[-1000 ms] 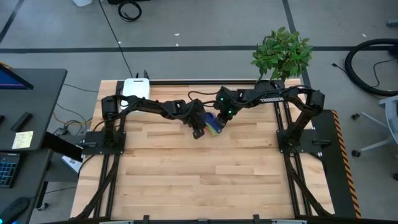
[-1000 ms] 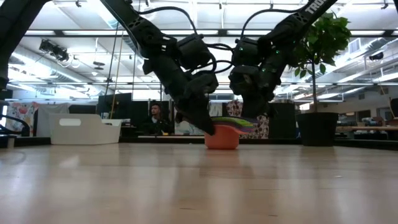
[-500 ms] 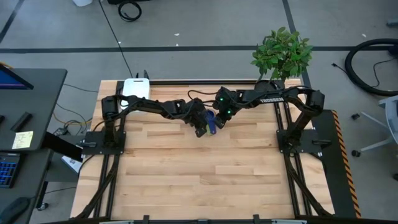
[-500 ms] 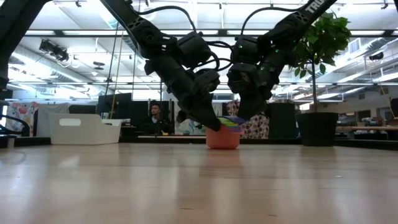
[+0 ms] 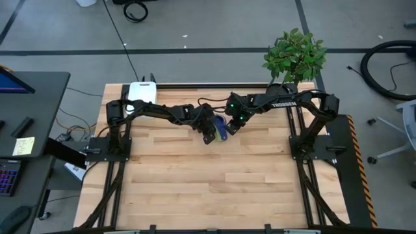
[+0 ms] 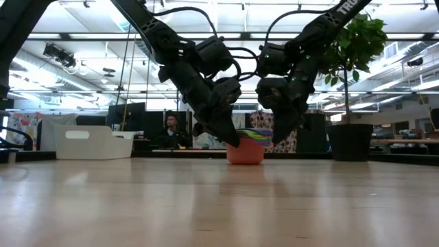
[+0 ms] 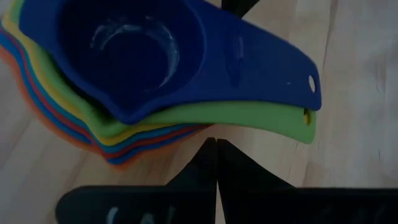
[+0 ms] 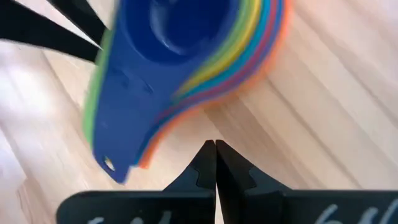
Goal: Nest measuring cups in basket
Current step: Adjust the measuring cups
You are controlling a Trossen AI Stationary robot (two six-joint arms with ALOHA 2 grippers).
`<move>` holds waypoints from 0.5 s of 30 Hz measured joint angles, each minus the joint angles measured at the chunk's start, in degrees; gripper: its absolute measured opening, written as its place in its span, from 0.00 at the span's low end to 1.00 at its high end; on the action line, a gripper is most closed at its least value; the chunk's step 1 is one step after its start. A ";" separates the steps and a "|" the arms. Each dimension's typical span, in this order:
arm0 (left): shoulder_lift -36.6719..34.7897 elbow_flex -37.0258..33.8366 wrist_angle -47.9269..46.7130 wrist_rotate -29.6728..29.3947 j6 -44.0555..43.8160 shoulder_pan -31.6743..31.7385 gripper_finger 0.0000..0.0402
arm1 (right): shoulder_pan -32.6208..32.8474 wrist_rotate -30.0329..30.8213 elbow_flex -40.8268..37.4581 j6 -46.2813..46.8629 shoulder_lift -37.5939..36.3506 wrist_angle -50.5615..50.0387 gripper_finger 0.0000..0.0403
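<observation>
The measuring cups (image 5: 221,127) sit nested in one stack on the bare wood near the table's middle. Dark blue is on top and orange at the bottom (image 6: 245,152). Their flat handles (image 7: 273,93) fan out to one side. My left gripper (image 7: 216,146) is shut, its tips low at the stack's left side (image 6: 234,140). My right gripper (image 8: 214,146) is shut too and hangs just right of the stack (image 6: 278,134), apart from it. The white basket (image 5: 142,91) stands by the table's far left corner (image 6: 94,142). My left gripper's shut fingertips (image 7: 208,155) stand close against the side of the stack, just beside the green handle's edge (image 7: 217,121). They slant down from the table's left. I cannot tell whether they touch it.
A potted plant (image 5: 296,55) stands beyond the table's far right corner, with its dark pot (image 6: 350,140) in the low view. The table's near half is bare wood (image 5: 214,188). A person sits in the room beyond the table (image 6: 171,127).
My right gripper moved only a little and still hangs close beside the stack's handles. The handles, earlier fanned with green showing beside the blue, now lie closer together under the dark blue one. The stack stayed on the table.
</observation>
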 joint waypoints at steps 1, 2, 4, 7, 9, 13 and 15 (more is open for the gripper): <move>0.00 0.00 -0.03 0.02 -0.04 0.00 0.01 | 0.00 -0.06 0.00 -0.03 0.00 -0.50 0.01; 0.00 0.00 0.03 0.02 -0.25 -0.03 0.01 | 0.04 -0.12 0.00 -0.04 0.00 -0.79 0.01; 0.00 0.00 0.07 0.20 -0.95 -0.11 0.01 | 0.15 -0.63 0.00 0.17 0.00 -0.97 0.01; 0.00 0.00 0.12 1.32 -2.22 -0.15 0.01 | 0.54 -1.88 0.00 0.11 0.00 -0.76 0.01; 0.00 0.00 0.09 1.92 -3.20 -0.15 0.01 | 0.77 -1.71 0.00 0.17 0.00 -0.75 0.01; 0.00 0.00 0.33 2.14 -3.30 -0.37 0.01 | 0.74 -1.97 0.00 0.08 0.26 0.54 0.01; 0.00 0.00 1.27 2.65 -3.32 -0.61 0.01 | 0.76 -1.96 0.00 0.00 0.27 1.14 0.01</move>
